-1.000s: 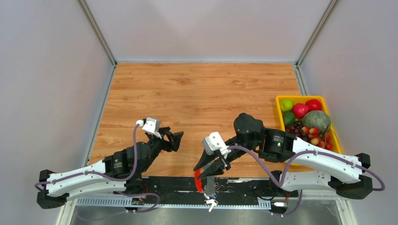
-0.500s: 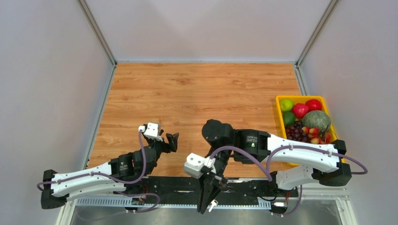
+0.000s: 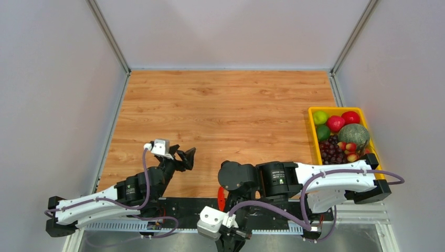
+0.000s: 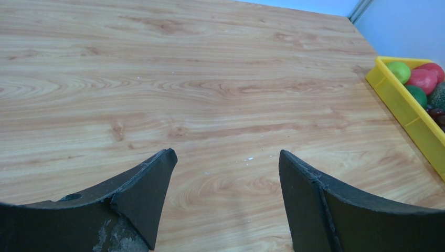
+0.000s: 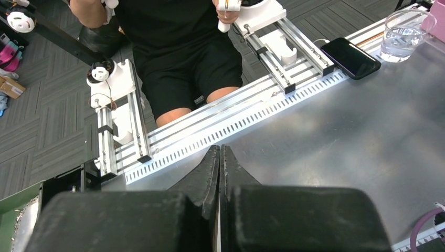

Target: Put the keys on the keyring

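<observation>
Only a red sliver of the keyring [image 3: 220, 197] shows at the table's near edge, the rest hidden under the right arm. The keys are not visible in any view. My right gripper [image 3: 230, 245] has folded back past the near edge, over the grey metal ledge. In the right wrist view the right gripper [image 5: 219, 149] has its jaws pressed together, and nothing shows between them. My left gripper [image 3: 186, 156] hovers over bare wood at the near left. In the left wrist view the left gripper [image 4: 225, 153] stands wide open and empty.
A yellow tray [image 3: 313, 112] of fruit stands at the right edge, and the same tray [image 4: 404, 102] shows in the left wrist view. Beyond the ledge are a slotted rail [image 5: 236, 123], a phone [image 5: 350, 58], a glass of water [image 5: 401, 35] and a seated person [image 5: 178, 63].
The right arm swung back from the table's near edge to beyond it, and its jaws closed. The left arm drew back slightly to the left, still open.
</observation>
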You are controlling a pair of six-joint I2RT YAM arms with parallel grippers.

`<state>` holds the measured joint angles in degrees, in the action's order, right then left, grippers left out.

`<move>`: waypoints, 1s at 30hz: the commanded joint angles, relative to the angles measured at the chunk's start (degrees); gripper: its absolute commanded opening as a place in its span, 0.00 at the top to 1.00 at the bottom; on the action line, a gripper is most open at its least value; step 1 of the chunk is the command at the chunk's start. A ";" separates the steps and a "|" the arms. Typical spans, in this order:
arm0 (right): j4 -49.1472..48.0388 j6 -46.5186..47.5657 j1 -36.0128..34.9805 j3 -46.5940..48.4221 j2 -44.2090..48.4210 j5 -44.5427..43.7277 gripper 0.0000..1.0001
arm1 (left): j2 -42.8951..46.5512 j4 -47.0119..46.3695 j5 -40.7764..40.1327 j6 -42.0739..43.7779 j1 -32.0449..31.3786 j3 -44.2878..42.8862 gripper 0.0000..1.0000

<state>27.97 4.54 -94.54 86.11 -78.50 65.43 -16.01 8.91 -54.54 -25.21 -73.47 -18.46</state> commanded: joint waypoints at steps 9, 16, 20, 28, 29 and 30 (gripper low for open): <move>-0.89 -2.07 -3.07 3.38 0.00 -4.97 1.00 | -0.34 1.29 -1.05 0.02 -0.05 0.01 0.17; -0.88 -2.17 -3.28 2.83 0.52 -5.79 1.00 | -0.74 1.38 -1.40 -0.01 -0.06 0.09 0.17; -0.81 -2.23 -3.24 2.86 0.71 -6.00 0.98 | -0.98 1.30 -1.39 -0.10 -0.03 0.08 0.17; -0.78 -0.19 -3.29 1.80 3.19 -16.50 0.71 | -1.62 1.05 -1.30 -0.05 -0.10 0.07 0.17; -0.57 -0.06 -3.24 1.26 3.97 -22.23 0.74 | -1.67 0.94 -1.29 -0.03 -0.09 0.12 0.17; -0.39 -0.05 -3.20 0.58 4.95 -30.64 0.73 | -1.72 0.81 -1.27 0.09 -0.05 0.21 0.17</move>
<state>28.14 3.31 -97.49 87.02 -78.02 53.69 -17.12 10.09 -55.24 -25.32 -73.47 -18.46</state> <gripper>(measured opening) 0.273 0.830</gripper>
